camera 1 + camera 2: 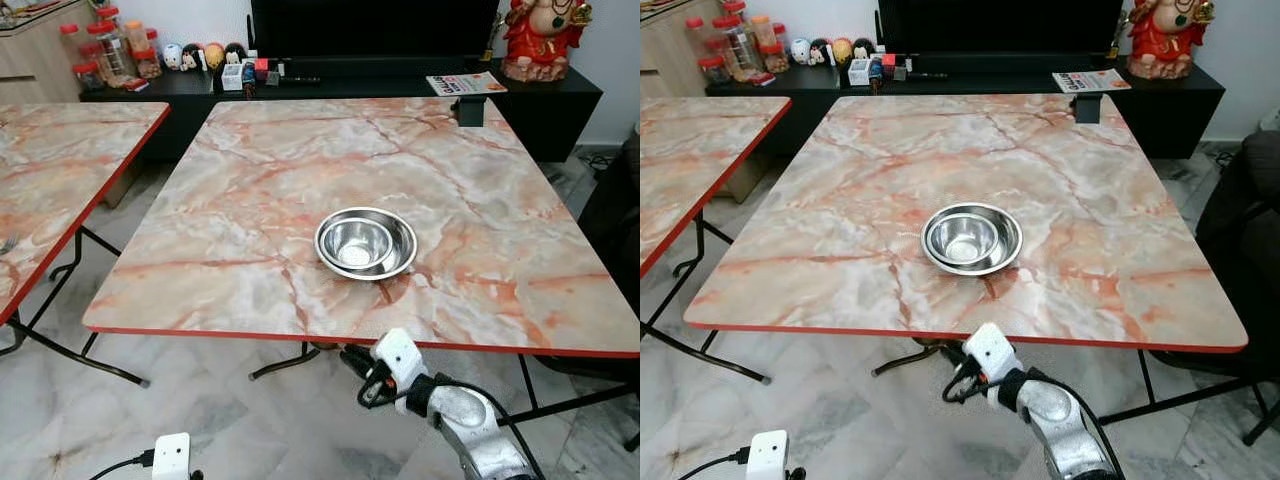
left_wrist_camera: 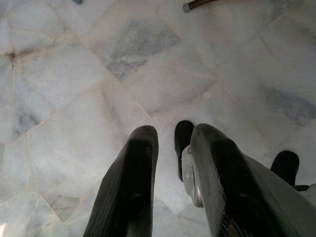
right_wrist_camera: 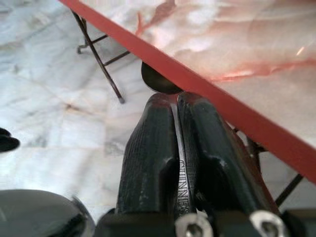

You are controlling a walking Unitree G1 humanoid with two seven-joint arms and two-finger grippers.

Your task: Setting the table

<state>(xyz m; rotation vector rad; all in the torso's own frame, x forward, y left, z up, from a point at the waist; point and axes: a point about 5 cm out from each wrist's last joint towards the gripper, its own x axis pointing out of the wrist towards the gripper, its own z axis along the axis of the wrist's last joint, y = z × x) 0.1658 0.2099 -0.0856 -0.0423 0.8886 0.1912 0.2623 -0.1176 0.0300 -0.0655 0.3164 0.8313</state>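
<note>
Bowls [image 1: 366, 243]: two steel bowls, nested, sit near the centre of the marble table [image 1: 250, 200], toward its near edge. Head view: right gripper [image 1: 350, 357] is below that edge, at 6 o'clock from the bowls. Right wrist view: fingers [image 3: 148, 153] are clamped on a spoon [image 3: 159, 81] under the red table edge. Left wrist view: left gripper [image 2: 173, 163] hangs over the floor [image 2: 74, 74], fingers apart.

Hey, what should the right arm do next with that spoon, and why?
Probably pull the right gripper back from the table first. Its fingers are shut on the spoon, whose tip sits below the table's red near edge, so lifting straight up now would likely hit that edge. Once above the top, it could carry the spoon toward the steel bowls.
</note>
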